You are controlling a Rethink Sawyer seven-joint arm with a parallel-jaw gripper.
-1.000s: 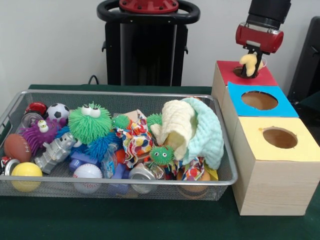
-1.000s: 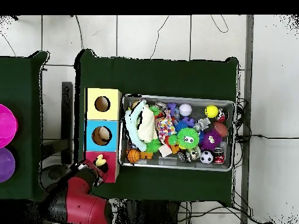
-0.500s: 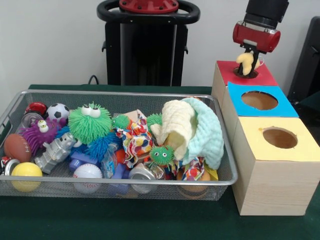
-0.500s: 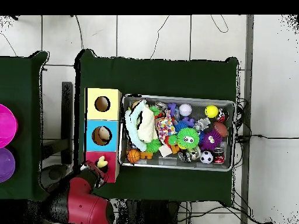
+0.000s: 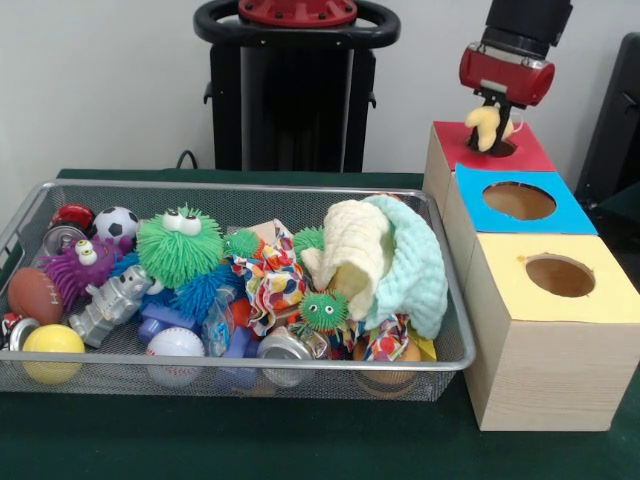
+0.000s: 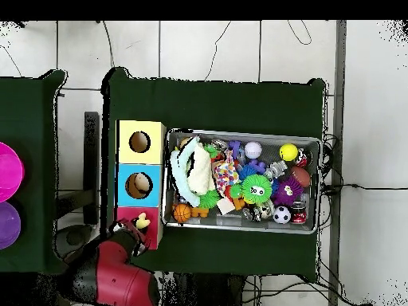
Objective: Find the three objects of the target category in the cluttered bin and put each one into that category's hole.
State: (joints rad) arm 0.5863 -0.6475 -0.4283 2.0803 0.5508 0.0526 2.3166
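Red-and-black arm comes down at the upper right of the front view, gripper (image 5: 489, 118) clamped on a pale yellow plush toy that hangs just above the hole of the red-topped box (image 5: 520, 152); in the overhead view the gripper (image 6: 137, 225) sits over that same box (image 6: 151, 231). Wrist tilted slightly, head pointing down at the hole. Three boxes in a row: red, blue-topped box (image 5: 565, 214), yellow-topped box (image 5: 600, 295), one round hole each. Something pale shows inside the blue box's hole from above. One wire bin (image 5: 240, 369) beside them, packed: cream and mint towel (image 5: 385, 260) bunched together, one patterned rag (image 5: 262, 283), four spiky green toys with big green puffer (image 5: 178, 246) largest, one purple fuzzy toy (image 5: 75, 268), one silver robot figure (image 5: 108, 305), balls: soccer ball (image 5: 116, 224), football (image 5: 34, 294), yellow ball (image 5: 52, 351), baseball (image 5: 175, 353). Versus a second ago: gripper and toy are shifted slightly left, toy now over the hole rim; bin contents unchanged
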